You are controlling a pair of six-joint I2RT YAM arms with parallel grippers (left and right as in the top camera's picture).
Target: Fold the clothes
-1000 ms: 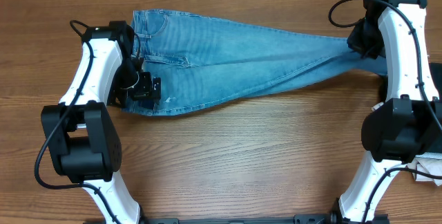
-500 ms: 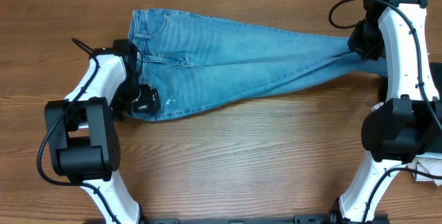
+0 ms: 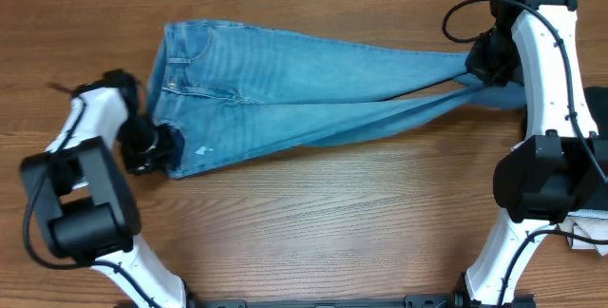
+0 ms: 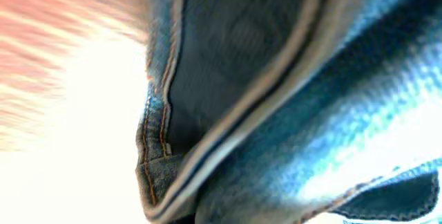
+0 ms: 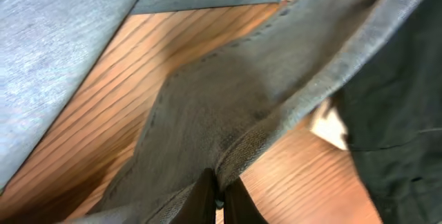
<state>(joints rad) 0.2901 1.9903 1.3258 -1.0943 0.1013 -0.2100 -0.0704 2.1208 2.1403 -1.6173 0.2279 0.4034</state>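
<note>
The light blue jeans (image 3: 285,80) lie stretched across the table, waist at the left and legs running right. My left gripper (image 3: 160,148) is at the near corner of the waistband, shut on the denim. In the left wrist view blurred denim (image 4: 276,79) with orange stitching fills the frame and hides the fingers. My right gripper (image 3: 483,61) holds a fold of one leg at the far right. In the right wrist view the gripper (image 5: 219,200) is pinched shut on a fold of grey-blue denim (image 5: 228,99) lifted off the wood.
A dark garment (image 5: 400,113) (image 3: 600,108) lies right of the leg ends, near the right arm's base. A whitish cloth (image 3: 584,227) sits at the table's right edge. Bare wood (image 3: 323,222) lies in front of the jeans.
The left gripper closed on the waistband corner and moved left and toward the front, dragging the waist left and pulling the jeans tauter. The right gripper kept its hold and barely moved.
</note>
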